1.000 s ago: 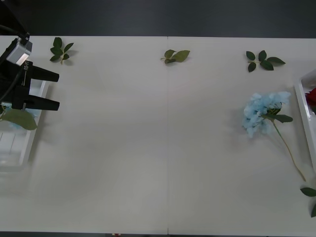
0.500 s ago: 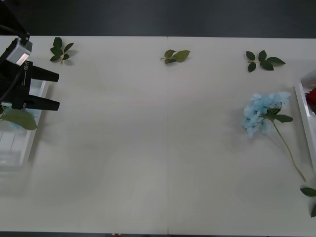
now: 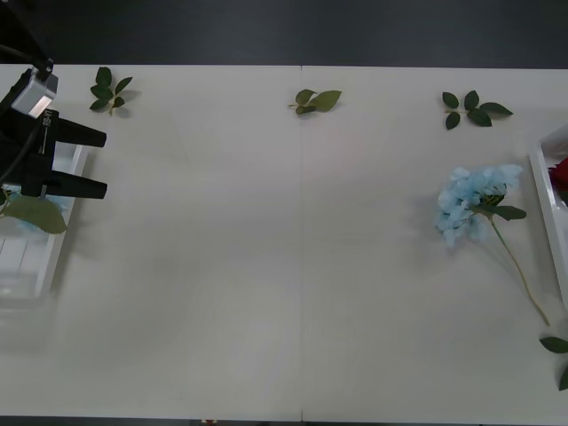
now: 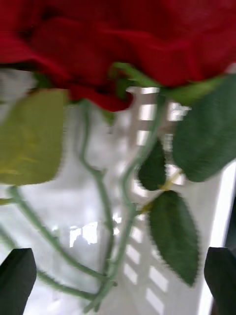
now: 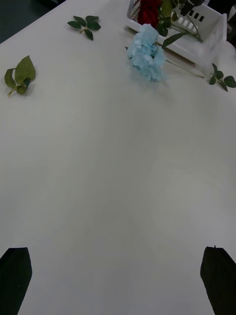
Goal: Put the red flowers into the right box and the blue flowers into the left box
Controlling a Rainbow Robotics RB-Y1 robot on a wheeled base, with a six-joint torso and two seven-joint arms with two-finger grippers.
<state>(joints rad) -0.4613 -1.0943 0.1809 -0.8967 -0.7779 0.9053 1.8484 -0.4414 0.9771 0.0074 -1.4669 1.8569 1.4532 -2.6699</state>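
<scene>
One blue flower (image 3: pixel 475 202) lies on the white table, right of centre, its stem pointing toward the near right; the left wrist view shows this blue flower (image 5: pixel 147 53) far ahead. My left gripper (image 3: pixel 105 162) hovers open over the left box (image 3: pixel 53 257), where a pale-blue bloom (image 3: pixel 27 220) peeks out under a broad leaf. In its own view the left gripper (image 5: pixel 115 280) holds nothing. The right box (image 3: pixel 543 173) sits at the right edge with red flowers (image 3: pixel 559 174) inside. My right gripper (image 4: pixel 118 280) is open just above the red flowers (image 4: pixel 118 44) and their stems in that box (image 4: pixel 216 206).
Green leaf sprigs lie along the table's far edge: one at the left (image 3: pixel 110 89), one in the middle (image 3: pixel 317 100), one at the right (image 3: pixel 473 108). Another sprig (image 3: pixel 557 351) lies at the near right edge. The table's far edge meets a dark floor.
</scene>
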